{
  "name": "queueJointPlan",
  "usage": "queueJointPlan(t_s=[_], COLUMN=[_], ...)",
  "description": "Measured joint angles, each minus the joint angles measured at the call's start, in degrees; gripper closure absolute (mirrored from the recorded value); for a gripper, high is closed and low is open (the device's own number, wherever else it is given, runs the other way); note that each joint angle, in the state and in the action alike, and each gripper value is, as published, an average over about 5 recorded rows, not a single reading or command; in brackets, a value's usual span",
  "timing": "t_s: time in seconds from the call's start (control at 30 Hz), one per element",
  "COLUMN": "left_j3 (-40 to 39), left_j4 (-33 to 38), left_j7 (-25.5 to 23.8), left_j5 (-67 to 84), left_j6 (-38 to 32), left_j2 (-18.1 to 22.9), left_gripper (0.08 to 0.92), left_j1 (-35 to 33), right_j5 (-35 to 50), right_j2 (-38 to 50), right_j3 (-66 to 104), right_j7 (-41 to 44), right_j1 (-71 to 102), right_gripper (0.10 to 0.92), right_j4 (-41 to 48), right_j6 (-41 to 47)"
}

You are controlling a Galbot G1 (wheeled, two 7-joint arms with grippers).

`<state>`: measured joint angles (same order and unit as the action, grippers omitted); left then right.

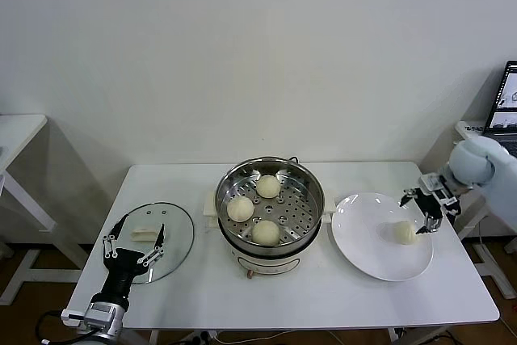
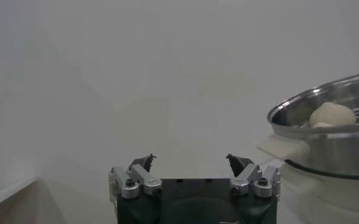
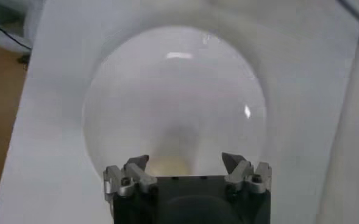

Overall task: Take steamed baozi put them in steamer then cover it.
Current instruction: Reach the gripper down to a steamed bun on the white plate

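Three cream-white baozi lie in the shiny steel steamer [image 1: 307,187] at the table's middle: one at the back [image 1: 268,186], one at the left [image 1: 240,208], one at the front [image 1: 265,232]. A fourth baozi [image 1: 405,233] lies on the white plate [image 1: 363,240] to the steamer's right. My right gripper [image 1: 422,209] is open just above this baozi, which shows between its fingertips in the right wrist view [image 3: 167,165]. The glass cover [image 1: 174,240] with its white handle [image 1: 146,233] lies flat at the left. My left gripper [image 1: 133,244] hangs open over the cover.
The steamer sits on a white pot base [image 1: 242,258] with side handles. A laptop [image 1: 505,98] stands on a stand beyond the table's right edge. A white side table [image 1: 16,131] is at far left. The steamer also shows in the left wrist view [image 2: 325,131].
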<state>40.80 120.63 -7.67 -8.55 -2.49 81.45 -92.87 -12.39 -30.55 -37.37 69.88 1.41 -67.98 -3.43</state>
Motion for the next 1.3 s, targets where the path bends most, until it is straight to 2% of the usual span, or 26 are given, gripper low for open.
queueJointPlan(t_s=[0.5, 1.17, 1.3], left_j3=[-0.1, 0.0, 0.0], left_j4=[-0.8, -1.4, -1.5], left_j7=[0.0, 0.0, 0.0], left_j5=[-0.2, -0.3, -0.3], left_j6=[-0.1, -0.2, -0.1], left_j2=[0.0, 0.0, 0.0], left_gripper=[0.177, 0.177, 0.177], left_j1=[0.3, 0.5, 0.7], right_j5=[-6.0, -9.1, -9.3], right_j2=[-4.3, -7.9, -8.3], right_j3=[7.4, 9.7, 9.9], right_j7=[-2.7, -3.5, -3.6], right_j1=[7.1, 9.5, 9.6], right_gripper=[0.203, 0.203, 0.253], right_j4=[6.7, 10.7, 11.0], right_j6=[0.4, 0.1, -0.1])
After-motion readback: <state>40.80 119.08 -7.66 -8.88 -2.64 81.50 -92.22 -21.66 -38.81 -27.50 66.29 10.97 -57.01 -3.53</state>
